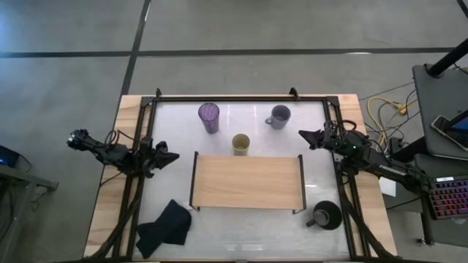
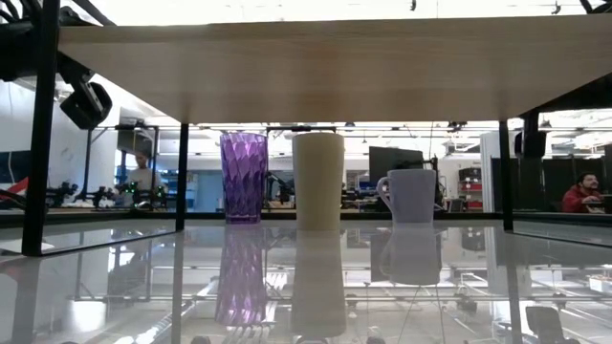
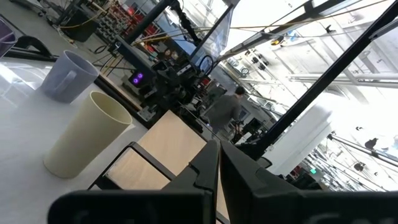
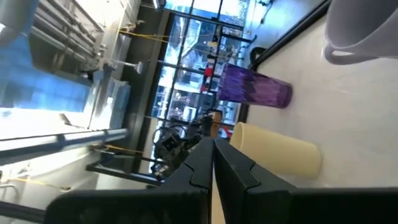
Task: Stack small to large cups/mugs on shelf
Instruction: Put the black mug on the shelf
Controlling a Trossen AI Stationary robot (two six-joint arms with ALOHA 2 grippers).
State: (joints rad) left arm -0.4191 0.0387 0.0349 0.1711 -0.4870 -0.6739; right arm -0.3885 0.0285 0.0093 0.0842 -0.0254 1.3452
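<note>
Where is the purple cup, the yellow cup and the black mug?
purple cup [image 1: 208, 117]: high view, on its side wall.
yellow cup [image 1: 240, 144]: high view, on its open top.
black mug [image 1: 327, 215]: high view, inside its bowl.

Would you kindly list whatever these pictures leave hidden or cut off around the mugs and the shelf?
- Black mug: seen only from above; absent from the low view.
- Lavender-grey mug: cut by the right wrist picture's edge.
- Purple tumbler: only a sliver at the left wrist picture's edge.
- Shelf: top surface hidden in the low view, seen from beneath.

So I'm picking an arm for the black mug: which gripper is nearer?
Right. The right gripper sits up the table's right edge from the black mug; the left gripper is across the shelf.
</note>
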